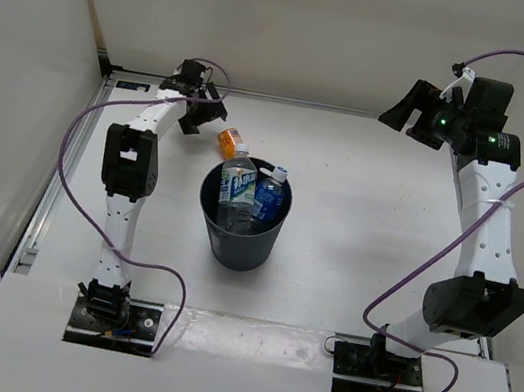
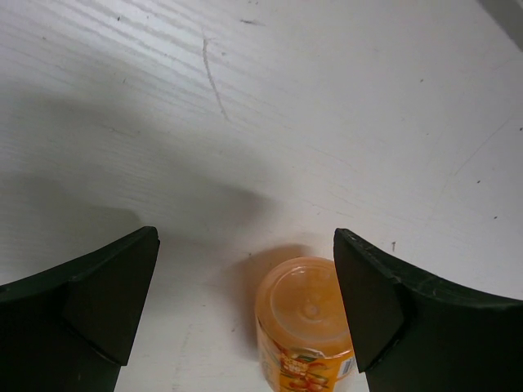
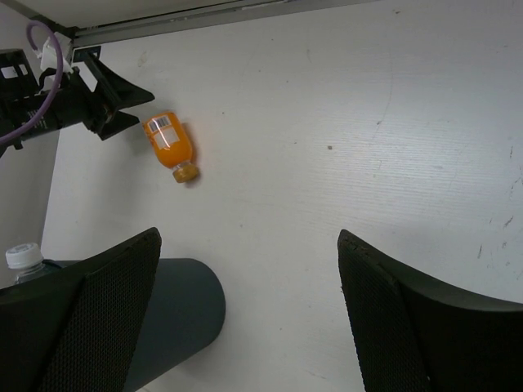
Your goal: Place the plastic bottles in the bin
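Two bottles stand upright inside the bin [image 1: 241, 228] at the centre of the overhead view: the white-and-blue-labelled bottle [image 1: 235, 187] on the left, the blue-labelled bottle [image 1: 269, 197] on the right. Whether a third bottle sits beneath them cannot be told. The orange bottle [image 1: 233, 141] lies on its side on the counter [image 1: 368, 225], just above the bin's rim in the frame. The left claw [image 1: 206, 110], jaws spread, is low, immediately upper left of the orange bottle. The right claw [image 1: 409, 108], also spread and empty, is raised at upper right, well apart from the bin.

Left wrist view: the orange bottle [image 2: 309, 327] sits at lower centre, one round end toward the lens. It is between the two spread fingers [image 2: 98, 302], closer to the finger on the right of the frame. No contact is visible.

Right wrist view: the fingers [image 3: 409, 318] stand wide with nothing between them. The orange bottle [image 3: 170, 145] lies at upper left, cap pointing lower right, beside the left claw [image 3: 106, 102]. The bin [image 3: 184, 314] shows at lower left, a white bottle cap [image 3: 23, 256] at its mouth.
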You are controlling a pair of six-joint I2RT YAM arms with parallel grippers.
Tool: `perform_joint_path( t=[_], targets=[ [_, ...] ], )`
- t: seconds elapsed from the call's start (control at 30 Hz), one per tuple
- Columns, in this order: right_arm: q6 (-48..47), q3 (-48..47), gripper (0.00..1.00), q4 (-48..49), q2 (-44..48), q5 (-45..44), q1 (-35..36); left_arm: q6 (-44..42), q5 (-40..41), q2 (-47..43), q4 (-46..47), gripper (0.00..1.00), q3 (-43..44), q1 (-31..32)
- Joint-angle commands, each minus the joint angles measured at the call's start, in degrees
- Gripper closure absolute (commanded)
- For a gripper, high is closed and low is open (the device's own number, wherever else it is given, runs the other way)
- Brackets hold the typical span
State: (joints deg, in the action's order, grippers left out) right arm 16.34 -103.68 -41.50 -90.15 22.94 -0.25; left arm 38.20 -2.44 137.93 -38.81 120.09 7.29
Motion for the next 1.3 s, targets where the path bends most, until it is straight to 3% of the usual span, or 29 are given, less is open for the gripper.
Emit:
perform_joint_path(
  t=[0.0,0.67,1.0,1.27],
  targets=[
    [0.19,-0.03,0.1,2.3,1.03,1.14,0.08,0.56,0.77,-6.97,2.51,0.01,2.43,0.53],
    [1.85,4.44,0.1,3.7,2.08,3.25,0.87,4.52,-7.31,-14.88,7.6,0.01,-14.52,3.69],
    [3.26,6.73,0.1,4.93,3.05,4.48,-2.12,4.08,-9.34,-11.63,4.27,0.01,-13.66,5.28],
    [3.17,6.3,0.1,5.2,2.43,5.54,-3.26,2.76,-10.57,-6.27,1.11,0.01,-7.86,5.1]
  ],
)
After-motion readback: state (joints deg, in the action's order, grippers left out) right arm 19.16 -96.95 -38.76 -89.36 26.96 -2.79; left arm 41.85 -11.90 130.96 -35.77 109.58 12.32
